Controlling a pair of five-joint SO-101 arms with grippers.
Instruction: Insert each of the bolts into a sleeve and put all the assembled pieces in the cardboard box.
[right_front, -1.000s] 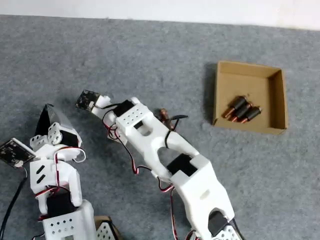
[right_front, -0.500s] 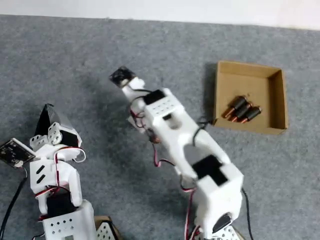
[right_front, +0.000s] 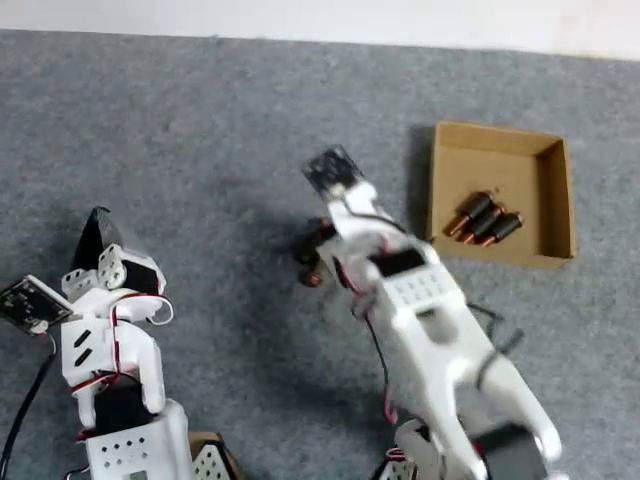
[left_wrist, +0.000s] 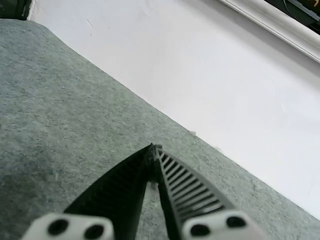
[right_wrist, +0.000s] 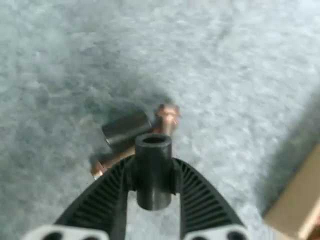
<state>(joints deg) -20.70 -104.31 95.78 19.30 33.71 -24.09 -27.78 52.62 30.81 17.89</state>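
My right gripper (right_wrist: 153, 167) is shut on a black sleeve (right_wrist: 153, 150), held upright above the carpet. Beneath it lie another black sleeve (right_wrist: 126, 129) and two copper bolts (right_wrist: 168, 114), one of them (right_wrist: 100, 165) half hidden by my finger. From above, the right arm (right_front: 400, 275) stands mid-table, left of the cardboard box (right_front: 555, 205), with a copper bolt (right_front: 312, 278) showing beside it. Three assembled pieces (right_front: 485, 218) lie in the box. My left gripper (left_wrist: 152, 151) is shut with nothing in it, resting at the near left (right_front: 97, 228).
Grey carpet covers the table, and a white wall runs along the far edge. A corner of the cardboard box (right_wrist: 300, 210) shows in the right wrist view. Open carpet lies between the two arms and beyond the box.
The right arm has swung to the right, from left of centre toward the box, and its wrist camera now sits farther right. The left arm has not moved.
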